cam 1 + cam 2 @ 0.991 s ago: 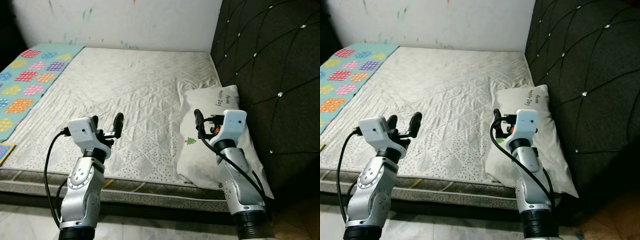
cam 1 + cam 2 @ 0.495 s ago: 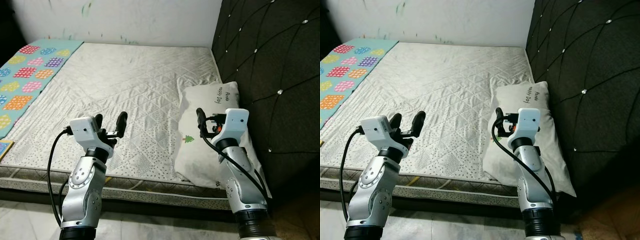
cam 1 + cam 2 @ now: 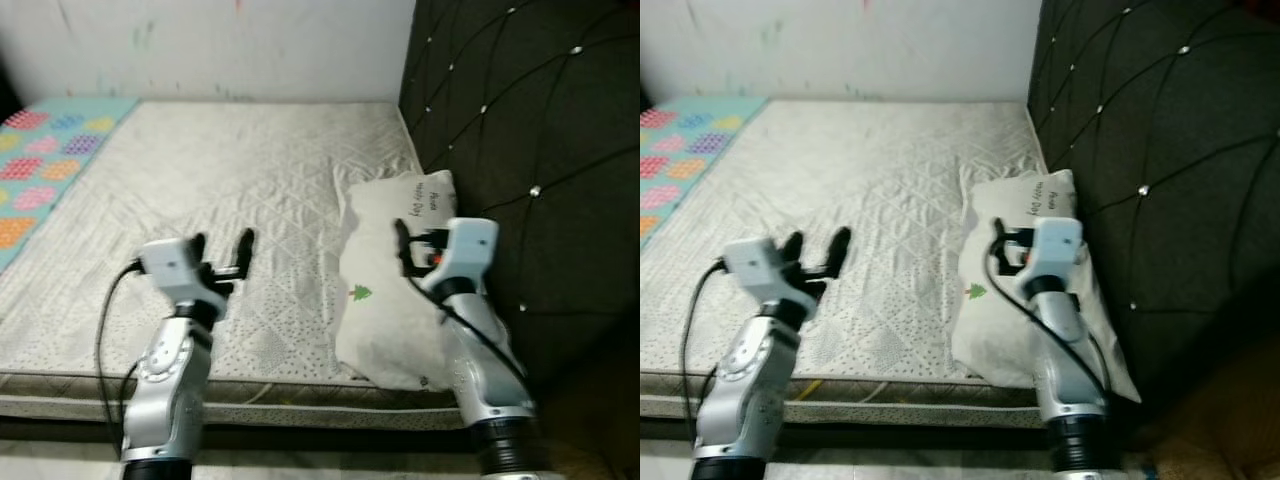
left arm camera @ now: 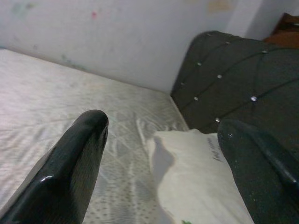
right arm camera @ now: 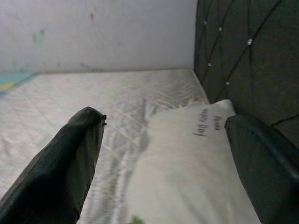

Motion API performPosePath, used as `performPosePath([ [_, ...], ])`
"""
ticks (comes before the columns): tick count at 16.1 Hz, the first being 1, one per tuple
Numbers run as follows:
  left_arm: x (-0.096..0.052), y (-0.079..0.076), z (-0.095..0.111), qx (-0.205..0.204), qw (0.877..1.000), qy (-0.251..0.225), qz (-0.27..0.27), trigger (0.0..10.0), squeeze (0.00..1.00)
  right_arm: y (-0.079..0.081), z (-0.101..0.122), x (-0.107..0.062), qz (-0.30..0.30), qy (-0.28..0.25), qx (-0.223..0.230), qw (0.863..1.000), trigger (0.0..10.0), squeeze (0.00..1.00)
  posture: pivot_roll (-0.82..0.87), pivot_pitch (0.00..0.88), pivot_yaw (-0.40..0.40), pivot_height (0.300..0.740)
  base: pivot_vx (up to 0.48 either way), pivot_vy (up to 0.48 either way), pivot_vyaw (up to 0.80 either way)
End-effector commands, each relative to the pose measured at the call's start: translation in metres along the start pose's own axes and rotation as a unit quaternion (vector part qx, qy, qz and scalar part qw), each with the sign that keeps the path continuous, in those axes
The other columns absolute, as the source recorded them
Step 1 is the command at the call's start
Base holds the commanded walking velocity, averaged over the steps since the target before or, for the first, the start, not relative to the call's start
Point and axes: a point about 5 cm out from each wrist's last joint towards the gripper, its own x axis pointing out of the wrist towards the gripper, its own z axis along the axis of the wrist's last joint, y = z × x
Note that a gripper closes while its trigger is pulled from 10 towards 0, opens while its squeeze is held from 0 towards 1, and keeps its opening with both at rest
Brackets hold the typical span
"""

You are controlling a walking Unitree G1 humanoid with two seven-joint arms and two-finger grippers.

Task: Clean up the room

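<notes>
Bed [image 3: 250,170]: quilted pale mattress cover, bare across its middle; it runs from the wall to the near edge in front of you.

Pillow [image 3: 390,270]: white, with a small green tree print and a line of dark lettering. It lies on the bed's right side, its long edge against the headboard [image 3: 520,130], which is dark, tufted and studded with small buttons.

Play mat [image 3: 45,165]: teal with coloured patches, along the bed's far left edge, well apart from both arms.

Left gripper [image 3: 222,252]: you hold it above the near part of the mattress, jaws wide and holding nothing. The pillow lies ahead and to the right of these jaws, not between them; in the left wrist view it sits beyond the fingertips [image 4: 91,126].

Right gripper [image 3: 402,240]: you hold it raised over the pillow's middle, jaws spread wide and holding nothing. In the right wrist view the pillow [image 5: 187,154] lies beneath and ahead of the gap between the two fingers [image 5: 74,154]; whether either one touches the cloth cannot be told.
</notes>
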Motion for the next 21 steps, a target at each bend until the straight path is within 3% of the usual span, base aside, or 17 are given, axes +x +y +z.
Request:
performPosePath([
  [1,-0.001,0.005,0.004,0.007,1.000,-0.004,0.004,10.0,0.00,0.007,0.001,0.002,0.007,-0.001,0.005,1.000,10.0,0.00,-0.18,0.029,0.029,0.740,0.311,0.000,0.00],
  [8,0.000,0.004,0.003,0.005,1.000,-0.002,0.006,10.0,0.00,0.003,0.001,0.003,-0.001,-0.004,-0.003,1.000,10.0,0.00,-0.18,0.028,0.025,0.740,0.310,0.000,0.00],
  [14,0.001,0.006,-0.001,-0.001,1.000,0.003,0.024,10.0,0.00,-0.001,0.000,0.004,-0.012,-0.002,-0.005,1.000,10.0,0.00,-0.18,0.022,0.022,0.740,0.000,0.000,-0.10],
  [21,0.003,0.004,-0.003,-0.002,1.000,0.004,0.018,10.0,0.00,-0.001,-0.002,0.003,-0.009,0.001,-0.003,1.000,10.0,0.00,-0.18,0.015,0.016,0.740,0.000,0.402,-0.20],
])
